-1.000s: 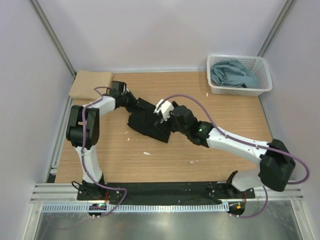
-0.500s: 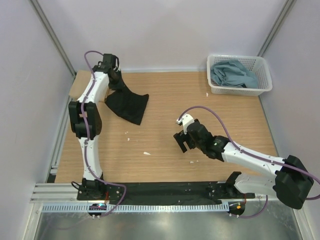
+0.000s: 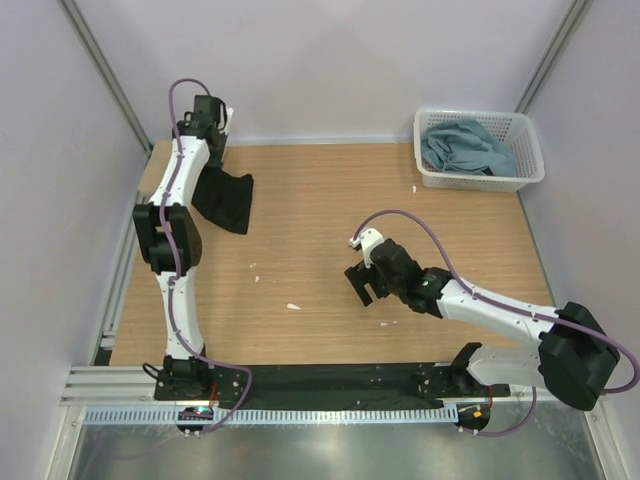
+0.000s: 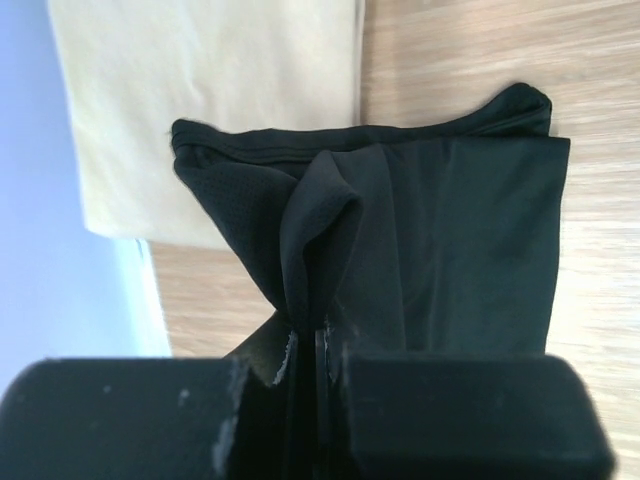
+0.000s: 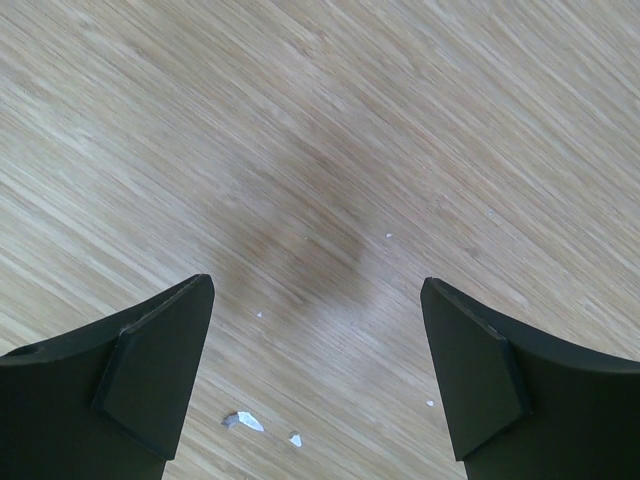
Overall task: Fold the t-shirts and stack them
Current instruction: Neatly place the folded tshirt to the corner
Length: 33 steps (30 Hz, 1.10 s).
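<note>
Over the tan shirt (image 4: 200,100)'s edge, we clamp the black shirt (image 4: 450,250) in our left gripper (image 4: 318,345), probably to stack it there; our right gripper (image 5: 315,300) gapes empty.

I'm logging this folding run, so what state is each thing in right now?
Black t-shirt, folded, pinched at one edge in the left gripper.
Left gripper, shut on the black t-shirt.
Tan t-shirt, folded flat at the table's far left corner.
Blue-grey t-shirts, unfolded, crumpled in the basket.
Right gripper, open and empty over bare table.
</note>
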### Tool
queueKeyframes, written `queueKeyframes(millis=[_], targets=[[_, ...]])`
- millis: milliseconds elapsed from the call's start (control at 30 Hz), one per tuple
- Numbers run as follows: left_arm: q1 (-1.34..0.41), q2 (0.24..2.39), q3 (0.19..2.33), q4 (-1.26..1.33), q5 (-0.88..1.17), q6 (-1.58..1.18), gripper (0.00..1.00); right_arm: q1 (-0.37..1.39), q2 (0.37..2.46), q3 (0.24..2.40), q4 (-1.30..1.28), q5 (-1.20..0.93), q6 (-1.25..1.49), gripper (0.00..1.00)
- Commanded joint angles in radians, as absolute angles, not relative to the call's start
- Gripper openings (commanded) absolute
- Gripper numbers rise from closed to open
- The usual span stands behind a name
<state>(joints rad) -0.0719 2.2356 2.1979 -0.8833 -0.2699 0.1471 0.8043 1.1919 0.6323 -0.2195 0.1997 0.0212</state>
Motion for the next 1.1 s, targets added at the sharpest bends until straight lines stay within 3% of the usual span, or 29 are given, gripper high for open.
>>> queueKeyframes(millis=[0,367,1067], targets=[[-0.061,2.164,2.223,-0.766,-0.292,0.300,0.00,0.798,1.186,0.696,-0.216,0.175,0.005,0.91],[-0.018,2.256,2.427,-0.707,-0.232,0.342,0.00,0.782,1.215,0.726,-0.253,0.137,0.003,0.91],[0.067,2.410,2.571,-0.658,-0.071,0.377,0.00,0.761,1.258,0.723,-0.261,0.094,0.015,0.91]])
